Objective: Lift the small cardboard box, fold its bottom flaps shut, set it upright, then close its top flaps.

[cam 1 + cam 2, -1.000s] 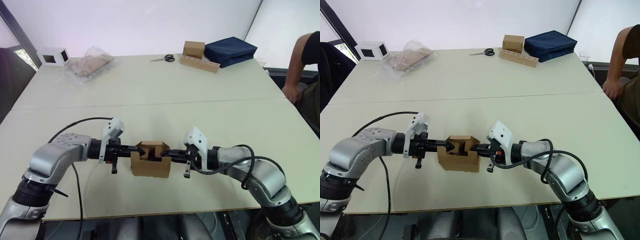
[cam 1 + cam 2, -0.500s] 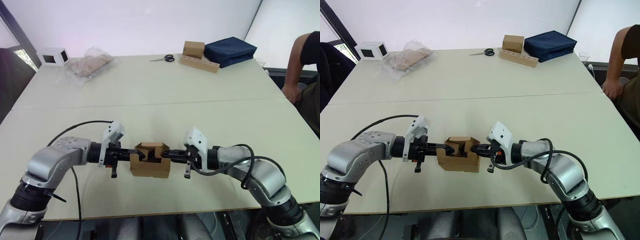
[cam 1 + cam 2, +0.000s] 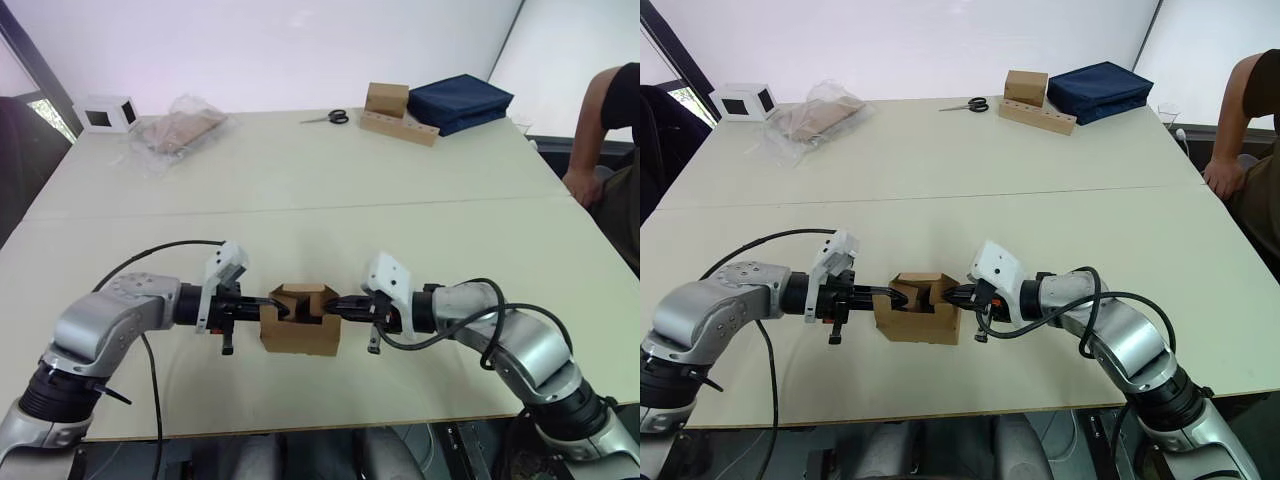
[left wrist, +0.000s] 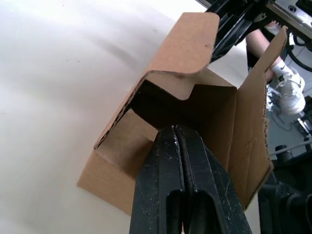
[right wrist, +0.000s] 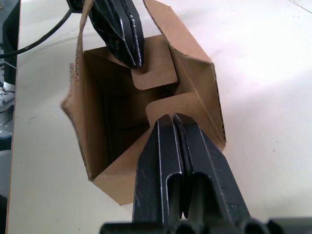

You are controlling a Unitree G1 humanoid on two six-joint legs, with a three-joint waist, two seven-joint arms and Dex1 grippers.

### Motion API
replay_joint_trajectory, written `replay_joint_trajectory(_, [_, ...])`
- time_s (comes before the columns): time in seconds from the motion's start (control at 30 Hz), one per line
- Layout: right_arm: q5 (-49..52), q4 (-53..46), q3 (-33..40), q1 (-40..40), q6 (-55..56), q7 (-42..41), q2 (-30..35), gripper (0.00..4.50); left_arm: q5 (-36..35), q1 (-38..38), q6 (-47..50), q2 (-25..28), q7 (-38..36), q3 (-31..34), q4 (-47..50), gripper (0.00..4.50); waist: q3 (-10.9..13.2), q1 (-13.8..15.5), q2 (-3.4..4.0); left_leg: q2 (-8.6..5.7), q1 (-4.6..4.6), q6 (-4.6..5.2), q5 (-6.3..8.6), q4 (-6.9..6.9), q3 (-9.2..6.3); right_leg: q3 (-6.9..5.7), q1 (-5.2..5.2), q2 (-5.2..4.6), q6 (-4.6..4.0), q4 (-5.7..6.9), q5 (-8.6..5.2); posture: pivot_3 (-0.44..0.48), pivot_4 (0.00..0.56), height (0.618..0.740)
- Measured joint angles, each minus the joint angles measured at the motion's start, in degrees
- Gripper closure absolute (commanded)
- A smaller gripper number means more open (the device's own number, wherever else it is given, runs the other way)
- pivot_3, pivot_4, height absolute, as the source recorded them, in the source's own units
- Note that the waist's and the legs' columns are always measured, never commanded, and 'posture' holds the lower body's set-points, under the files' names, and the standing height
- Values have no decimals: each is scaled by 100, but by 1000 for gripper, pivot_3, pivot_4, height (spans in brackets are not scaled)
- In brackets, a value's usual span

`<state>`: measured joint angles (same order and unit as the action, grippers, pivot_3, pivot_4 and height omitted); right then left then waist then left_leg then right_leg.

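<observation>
Both black two-fingered grippers, left (image 3: pixel 268 303) and right (image 3: pixel 336 307), have their fingers pressed together, each tip pushing a side flap inward on the small plain brown cardboard box (image 3: pixel 300 335), which stands open-topped on the pale table (image 3: pixel 300 190).

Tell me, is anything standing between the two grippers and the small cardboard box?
Nothing visible does. The left gripper and right gripper, both shut, already press on the top flaps of the small cardboard box.
</observation>
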<state>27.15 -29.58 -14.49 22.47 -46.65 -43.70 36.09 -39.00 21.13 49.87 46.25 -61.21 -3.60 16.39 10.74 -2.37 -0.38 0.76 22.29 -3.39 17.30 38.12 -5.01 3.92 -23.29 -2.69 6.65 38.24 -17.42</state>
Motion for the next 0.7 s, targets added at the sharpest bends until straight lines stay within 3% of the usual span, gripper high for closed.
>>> replay_joint_trajectory(0.23, [1114, -180, 1176, 51, -640, -37, 35, 4500, -426, 454, 364, 339, -119, 654, -204, 4469, 2, 16, 0, -1, 6, 0, 0, 0, 1, -1, -2, -2, 0, -4, 0, 0, 150, 740])
replay_joint_trajectory(0.4, [2178, -281, 1978, 140, -1184, 58, 76, 4500, -236, 899, 183, 310, -153, 647, -908, 4469, 3, 3, 0, -1, 6, 1, 1, -3, 0, -2, -3, 0, 0, -5, 0, 0, 150, 740])
replay_joint_trajectory(0.57, [2790, -960, 1882, -235, -1551, 2, 532, 4500, 246, 1092, -236, 44, -231, 245, -1471, 4469, 3, 15, 0, -1, 7, 2, 1, -2, 1, -2, -3, -2, 0, -7, 0, 0, 150, 740])
replay_joint_trajectory(0.7, [2901, -1351, 1530, -519, -1603, 194, 530, 4500, 655, 1388, -643, -308, -427, -188, -2106, 4469, 3, 24, -1, -1, 7, 1, 0, 1, 1, -3, -4, 0, 0, -3, 0, 0, 150, 740])
